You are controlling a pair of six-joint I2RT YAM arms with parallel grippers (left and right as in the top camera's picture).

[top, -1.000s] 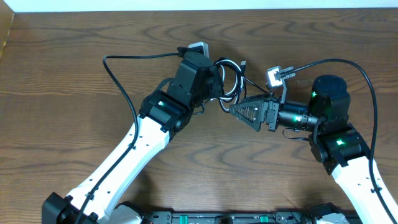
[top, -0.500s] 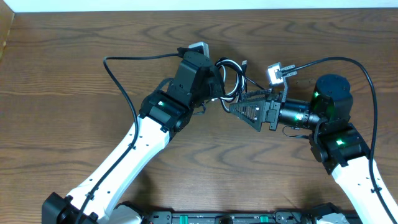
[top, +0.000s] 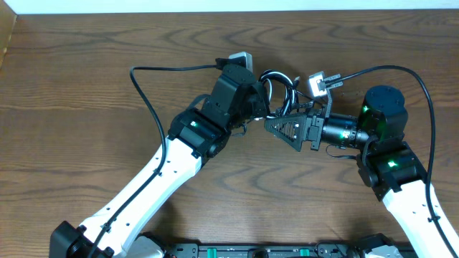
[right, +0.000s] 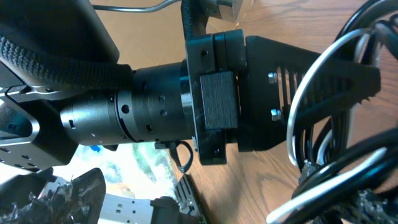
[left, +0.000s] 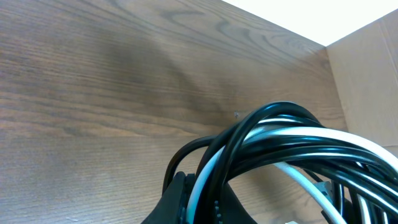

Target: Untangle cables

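the left gripper is pressed together on the cables, two thin cords, one black and one white, wound into a single looped bundle. the bundle arches out just beyond its fingertips, seemingly lifted off the brown wood-grain table. the right gripper is spread wide and rolled on its side, its tips just beside the bundle and close to the left gripper's tips.

the step in hand looks like taking a second hold so the cords can be drawn apart. to do it well, the right gripper should pick one strand, ideally the white one at the loop's outer edge, not the whole bundle. it should close apart from the left pinch, so there is slack to pull through, while the left holds firm.

the plug ends cannot be made out. where the cords cross is hidden between the two grippers from above. the right wrist view is mostly dark hardware, with the strands cut off at its edge.
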